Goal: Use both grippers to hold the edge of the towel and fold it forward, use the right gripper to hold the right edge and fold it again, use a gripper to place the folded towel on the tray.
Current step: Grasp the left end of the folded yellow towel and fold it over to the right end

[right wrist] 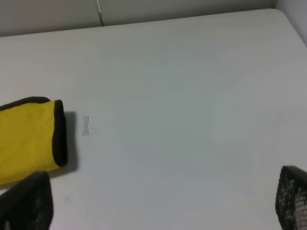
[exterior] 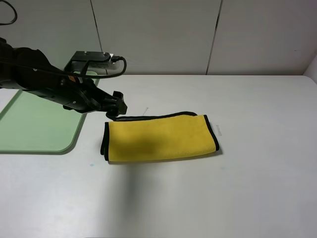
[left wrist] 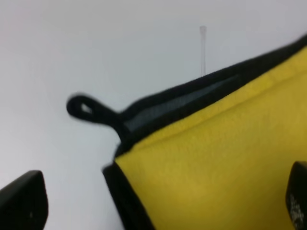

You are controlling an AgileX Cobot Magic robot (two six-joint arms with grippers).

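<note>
The yellow towel (exterior: 161, 139) lies on the white table as a long folded strip, black trim along its edge (exterior: 148, 118). My left gripper (exterior: 116, 104) hovers at the towel's far left corner, open and holding nothing. In the left wrist view the towel (left wrist: 216, 158) and its black corner loop (left wrist: 84, 108) fill the space between the spread fingers of the left gripper (left wrist: 160, 206). The right gripper (right wrist: 158, 206) is open over bare table to the right of the towel's right end (right wrist: 26, 139). The right arm is out of the high view. The mint-green tray (exterior: 34, 124) lies to the left.
The left arm reaches over the tray's far right corner. A small pale mark (right wrist: 86, 126) lies on the table just right of the towel, and another thin mark (left wrist: 203, 48) lies beyond its far edge. White wall panels stand behind the table.
</note>
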